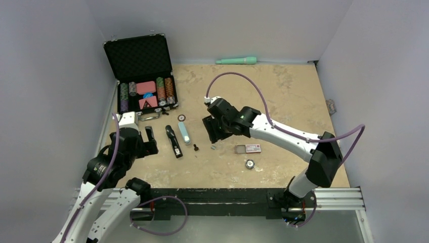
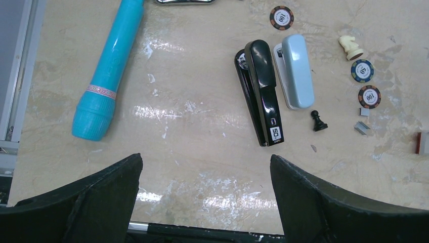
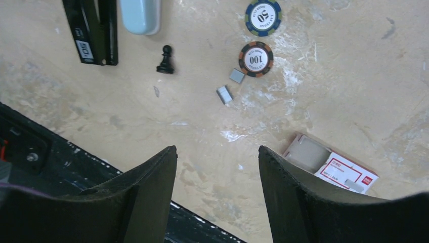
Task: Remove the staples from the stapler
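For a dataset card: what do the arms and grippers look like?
The left arm and right arm have white links, black joints and looping purple cables. The left gripper and right gripper each have two broad black tapered fingers.

Grey staples (image 3: 224,94) lying loose, black stapler (image 2: 260,91) nearby

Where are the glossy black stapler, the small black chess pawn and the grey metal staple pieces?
glossy black stapler (image 2: 264,86), left wrist view, middle of its top arm
small black chess pawn (image 3: 165,61), right wrist view, its body
grey metal staple pieces (image 3: 224,94), right wrist view, the lower piece
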Tool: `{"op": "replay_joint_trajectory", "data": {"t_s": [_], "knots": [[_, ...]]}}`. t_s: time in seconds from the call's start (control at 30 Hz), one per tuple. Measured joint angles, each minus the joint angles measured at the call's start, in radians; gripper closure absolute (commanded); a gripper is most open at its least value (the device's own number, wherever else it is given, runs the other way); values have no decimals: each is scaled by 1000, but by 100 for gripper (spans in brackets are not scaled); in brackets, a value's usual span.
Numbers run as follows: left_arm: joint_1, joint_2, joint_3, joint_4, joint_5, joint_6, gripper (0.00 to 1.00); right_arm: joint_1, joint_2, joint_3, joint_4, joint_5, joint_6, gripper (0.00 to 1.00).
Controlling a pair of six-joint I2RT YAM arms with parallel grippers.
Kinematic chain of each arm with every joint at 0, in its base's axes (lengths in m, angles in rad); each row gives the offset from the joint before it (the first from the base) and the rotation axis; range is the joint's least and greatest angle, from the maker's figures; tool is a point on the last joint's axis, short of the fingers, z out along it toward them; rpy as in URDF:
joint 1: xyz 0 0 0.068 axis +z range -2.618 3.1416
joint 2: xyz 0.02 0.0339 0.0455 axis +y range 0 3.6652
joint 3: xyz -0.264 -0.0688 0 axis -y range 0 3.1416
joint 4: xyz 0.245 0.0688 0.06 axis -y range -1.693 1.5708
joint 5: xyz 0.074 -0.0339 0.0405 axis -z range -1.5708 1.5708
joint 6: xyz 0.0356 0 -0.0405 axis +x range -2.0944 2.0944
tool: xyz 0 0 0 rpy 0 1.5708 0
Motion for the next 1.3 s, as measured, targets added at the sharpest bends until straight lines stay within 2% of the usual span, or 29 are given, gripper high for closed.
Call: {"op": "replay_joint_trajectory", "data": {"t_s": [0.2,0.57,0.93,1.3], "knots": [[0,11,0,0,0,0,0,-5,-6,-90,48,20,-35,37],[0,26,0,1,5,0,0,-14,13,-146,118,10,-77,46],[0,32,0,1,8,0,0,-14,151,-161,164,-17,-79,46],[0,32,0,5,16,1,0,-14,252,-145,185,-39,-92,52]]}}
